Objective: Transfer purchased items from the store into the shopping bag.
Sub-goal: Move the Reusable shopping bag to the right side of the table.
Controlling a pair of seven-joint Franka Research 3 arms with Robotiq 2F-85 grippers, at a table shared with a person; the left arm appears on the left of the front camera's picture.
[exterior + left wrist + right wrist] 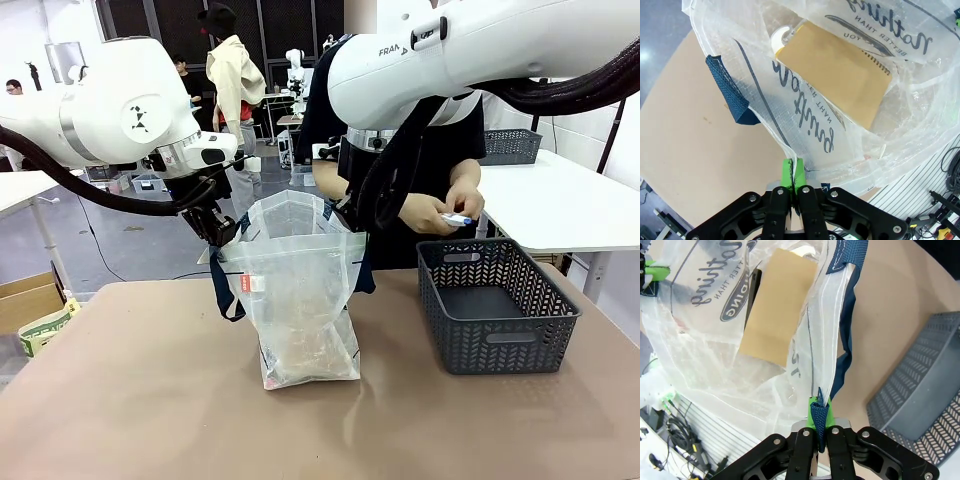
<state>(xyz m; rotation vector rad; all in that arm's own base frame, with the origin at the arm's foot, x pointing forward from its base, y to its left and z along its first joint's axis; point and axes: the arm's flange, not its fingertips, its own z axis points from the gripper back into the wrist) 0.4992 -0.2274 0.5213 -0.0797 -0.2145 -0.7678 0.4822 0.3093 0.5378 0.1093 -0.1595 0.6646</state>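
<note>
The shopping bag (300,290) stands at frame centre. The left hand (793,167) and right hand (819,410) are clamped on opposite rims, spreading its mouth. The basket (495,330) at lower right looks empty. A brown notebook (835,72) lies bagged, and the person's hands (440,212) hold one small item (457,219), likely the last. The desk (130,400) is tan, with a busy workshop behind.
</note>
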